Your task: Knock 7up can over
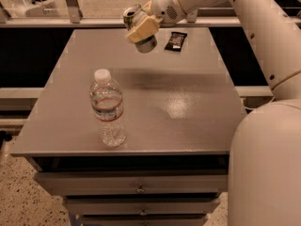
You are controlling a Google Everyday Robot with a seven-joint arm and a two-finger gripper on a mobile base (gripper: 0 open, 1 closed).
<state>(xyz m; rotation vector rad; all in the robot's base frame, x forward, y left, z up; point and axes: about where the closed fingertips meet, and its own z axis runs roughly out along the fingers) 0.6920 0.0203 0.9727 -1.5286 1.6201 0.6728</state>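
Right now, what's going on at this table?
The robot's arm reaches over the far side of the table. Its pincer is shut on the 7up can and holds it tilted, top toward the left. The can is not lying on the tabletop, so the knock-over isn't done yet. A clear water bottle stands upright near the front edge, apart from the pincer. A dark packet lies at the far edge, right of the can.
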